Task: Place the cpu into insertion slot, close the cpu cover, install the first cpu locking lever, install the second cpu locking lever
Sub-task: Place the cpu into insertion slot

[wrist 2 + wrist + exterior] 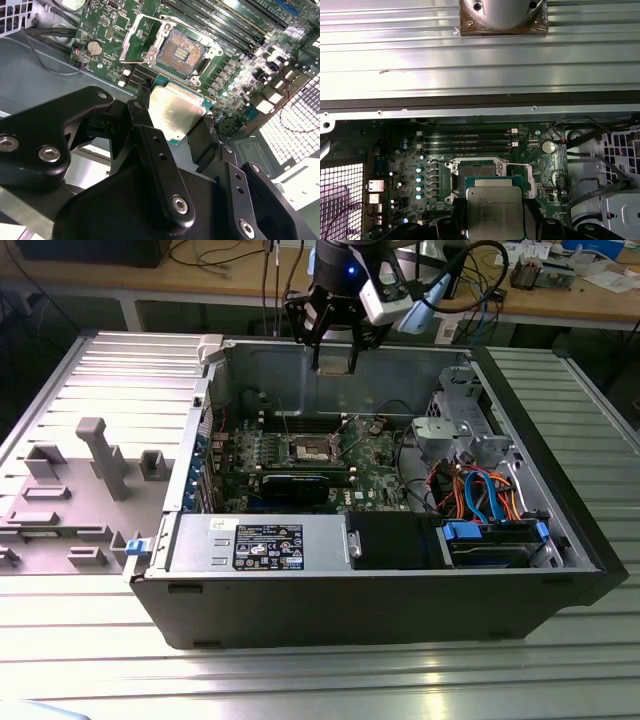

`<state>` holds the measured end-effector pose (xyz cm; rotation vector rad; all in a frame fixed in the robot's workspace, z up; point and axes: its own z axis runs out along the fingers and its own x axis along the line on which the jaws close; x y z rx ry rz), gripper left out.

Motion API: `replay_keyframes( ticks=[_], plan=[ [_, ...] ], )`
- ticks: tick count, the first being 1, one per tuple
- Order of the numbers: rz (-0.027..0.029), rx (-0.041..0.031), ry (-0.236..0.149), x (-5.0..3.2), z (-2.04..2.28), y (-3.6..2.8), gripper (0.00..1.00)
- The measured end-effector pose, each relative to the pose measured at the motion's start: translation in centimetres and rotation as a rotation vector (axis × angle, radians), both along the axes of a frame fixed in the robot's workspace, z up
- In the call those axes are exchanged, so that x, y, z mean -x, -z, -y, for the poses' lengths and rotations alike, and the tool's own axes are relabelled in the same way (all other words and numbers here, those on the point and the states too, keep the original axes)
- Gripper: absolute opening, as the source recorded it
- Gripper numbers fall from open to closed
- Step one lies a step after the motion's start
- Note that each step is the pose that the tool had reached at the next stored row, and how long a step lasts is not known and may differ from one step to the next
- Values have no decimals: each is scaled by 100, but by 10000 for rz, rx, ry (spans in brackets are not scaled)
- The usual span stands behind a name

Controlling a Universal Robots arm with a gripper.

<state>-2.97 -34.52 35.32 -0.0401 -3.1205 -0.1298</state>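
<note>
Small flat square cpu [172,107]: dull silver-grey metal top, faintly brushed, soft sheen; green laminate edge. Black gripper [175,119]: matt arms, probably coated metal; bolt heads shiny steel. Square insertion slot [180,52]: dark matt centre, silvery metal rim. Thin silvery cpu cover [129,42]: bare bright metal. Green circuit board [112,30]: glossy lacquer. Grey computer case [280,365]: matt sheet metal. Ribbed table [300,680]: smooth, reflective aluminium.

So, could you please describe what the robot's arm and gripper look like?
The gripper is black, with jointed link-bar fingers fastened by silver screws. A blue light glows on the wrist, with a white-grey camera and black cables beside it.
</note>
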Motion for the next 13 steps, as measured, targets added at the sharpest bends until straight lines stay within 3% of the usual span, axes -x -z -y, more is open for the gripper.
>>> replay_keyframes(
  ticks=[2,13],
  plan=[
    [0,0,0,0,0,107,55],
    [0,-1,0,0,0,125,55]
  ],
)
